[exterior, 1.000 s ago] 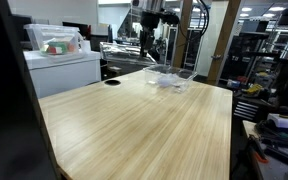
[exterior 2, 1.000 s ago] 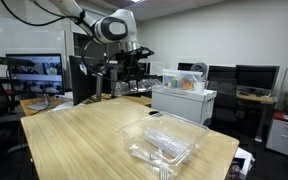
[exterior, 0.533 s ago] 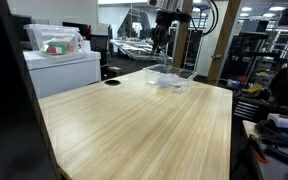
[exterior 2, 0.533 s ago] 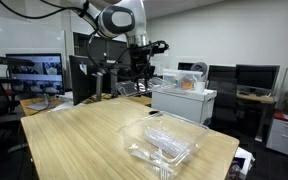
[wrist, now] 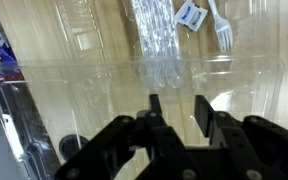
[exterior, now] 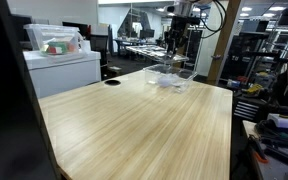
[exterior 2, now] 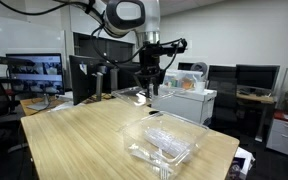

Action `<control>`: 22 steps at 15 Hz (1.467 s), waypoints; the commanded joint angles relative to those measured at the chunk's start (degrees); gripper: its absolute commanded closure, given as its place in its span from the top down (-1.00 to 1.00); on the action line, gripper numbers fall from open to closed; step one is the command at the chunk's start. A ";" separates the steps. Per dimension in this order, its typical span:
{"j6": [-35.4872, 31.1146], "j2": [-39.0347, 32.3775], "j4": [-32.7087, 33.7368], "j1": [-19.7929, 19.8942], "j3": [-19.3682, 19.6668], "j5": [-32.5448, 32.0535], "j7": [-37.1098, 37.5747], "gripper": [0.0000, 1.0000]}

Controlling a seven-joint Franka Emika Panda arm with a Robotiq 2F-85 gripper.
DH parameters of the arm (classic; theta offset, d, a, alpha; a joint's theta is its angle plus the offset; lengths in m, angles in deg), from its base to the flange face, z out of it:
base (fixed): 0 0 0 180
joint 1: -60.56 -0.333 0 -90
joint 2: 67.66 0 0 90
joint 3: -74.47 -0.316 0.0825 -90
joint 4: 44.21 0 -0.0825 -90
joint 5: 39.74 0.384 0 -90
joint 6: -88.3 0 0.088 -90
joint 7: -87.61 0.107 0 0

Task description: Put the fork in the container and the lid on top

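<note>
My gripper (wrist: 177, 100) is shut on the lid (wrist: 84, 90), a clear flat plastic sheet that spans the wrist view just beyond the fingertips. Both exterior views show the gripper (exterior: 180, 42) (exterior 2: 149, 88) well above the table, behind the container (exterior: 169, 78) (exterior 2: 164, 140). This clear shallow tub rests on the wooden table. Through the lid, the wrist view shows the container (wrist: 99, 28) below with clear wrapped cutlery (wrist: 154, 45) in it. A white fork (wrist: 221, 30) and a blue-and-white packet (wrist: 191, 14) lie beside the cutlery.
A white cabinet (exterior: 69, 68) (exterior 2: 184, 102) with a bin on top stands just beyond the table. A black round hole (exterior: 112, 82) is set in the tabletop. A wooden post (exterior: 222, 40) rises behind the container. Monitors (exterior 2: 34, 70) line the back.
The arm has swung sideways toward the container over the last second, carrying the lid with it. The container has stayed where it was.
</note>
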 commanded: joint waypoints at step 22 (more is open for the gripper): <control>7.82 -20.07 19.34 9.44 1.19 0.62 -23.11 -0.72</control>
